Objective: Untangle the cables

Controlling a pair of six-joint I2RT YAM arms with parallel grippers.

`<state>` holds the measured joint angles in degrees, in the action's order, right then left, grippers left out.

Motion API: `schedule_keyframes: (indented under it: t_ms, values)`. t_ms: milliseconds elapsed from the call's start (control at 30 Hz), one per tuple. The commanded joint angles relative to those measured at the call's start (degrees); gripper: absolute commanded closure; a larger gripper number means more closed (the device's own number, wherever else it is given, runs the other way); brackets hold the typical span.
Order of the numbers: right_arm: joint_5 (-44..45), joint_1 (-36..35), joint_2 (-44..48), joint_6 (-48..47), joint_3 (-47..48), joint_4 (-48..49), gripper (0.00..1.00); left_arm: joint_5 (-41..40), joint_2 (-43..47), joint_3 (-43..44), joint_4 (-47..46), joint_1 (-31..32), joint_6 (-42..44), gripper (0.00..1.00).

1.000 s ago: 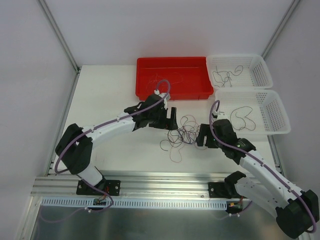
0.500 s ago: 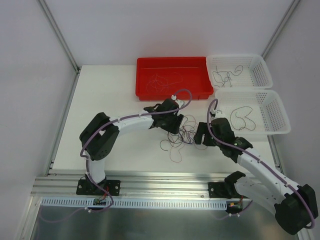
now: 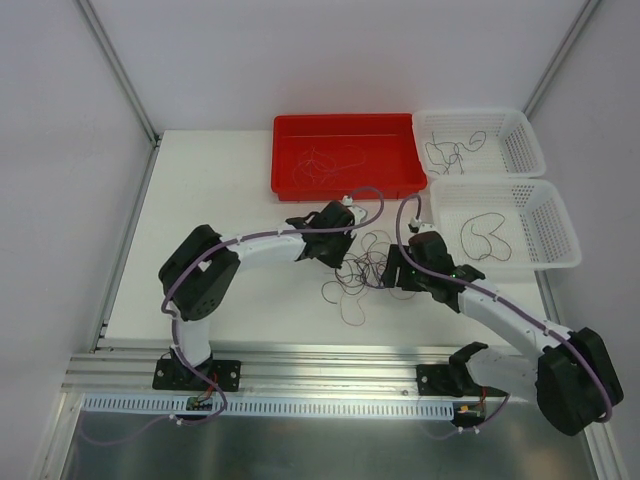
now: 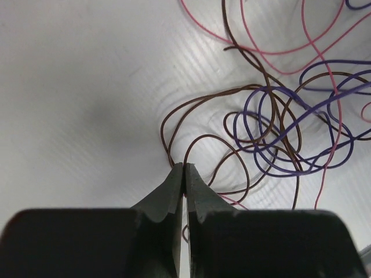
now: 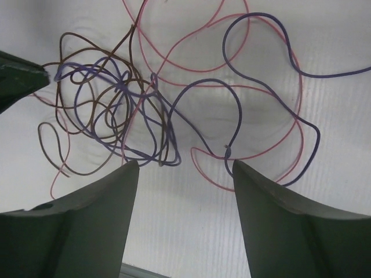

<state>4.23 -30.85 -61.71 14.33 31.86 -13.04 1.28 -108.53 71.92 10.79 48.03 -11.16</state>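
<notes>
1. My main worry is the left gripper (image 4: 184, 169). It is pressed fully shut, with the brown strand (image 4: 174, 124) apparently nipped at its very tips. On a hard pull that hair-thin wire could slip free, or drag the whole bunch along instead of loosening it.
2. The brown strand weaves through the purple loops (image 4: 278, 133) at 2 o'clock from those tips, so a straight tug could cinch the knot tighter.
3. My right gripper (image 5: 185, 165) stands wide open with nothing in it. If I close it carelessly, it could catch purple wire and the pink strand (image 5: 197, 156) together.
4. In the right wrist view the cables (image 5: 116, 110) bunch at 11 o'clock from the open jaws, and a looser purple loop sits at 1 o'clock. Both lie just ahead of the fingertips, not between them.
5. From above, the cables rest on the table (image 3: 220, 200) between the grippers, with the left one at their 9 o'clock and the right one at their 3 o'clock.
</notes>
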Motion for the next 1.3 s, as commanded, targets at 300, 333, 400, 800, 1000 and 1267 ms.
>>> schedule_keyframes:
  t_ms: [300, 333, 400, 800, 1000, 1267]
  values:
    - [-2.12, 1.49, -9.21, 6.94, 0.05, 5.65, 0.99, -14.01, 28.09, -9.34, 4.32, -2.49, -3.25, 1.00]
    - [-2.12, 1.50, -9.13, 7.03, -0.13, 5.65, 0.99, -14.63, 31.59, -9.17, 5.98, -3.72, -3.78, 1.00]
    - [-1.95, 2.11, -8.95, 7.38, -0.48, 5.74, 0.99, -15.86, 34.86, -7.95, 11.43, -7.66, -5.53, 1.00]
    - [-2.65, 3.43, -9.56, 7.82, -1.10, 6.01, 0.99, -27.98, 49.03, 9.80, 34.20, -35.09, -4.58, 1.00]
    - [-3.79, 3.43, -9.39, 7.03, -0.39, 6.44, 0.99, -23.30, 50.08, 13.33, 35.27, -39.59, -4.31, 1.00]
    - [-8.45, -1.75, -13.95, 2.73, 9.79, 6.80, 0.94, -8.49, 51.49, 3.16, 26.77, -39.59, -1.94, 1.00]
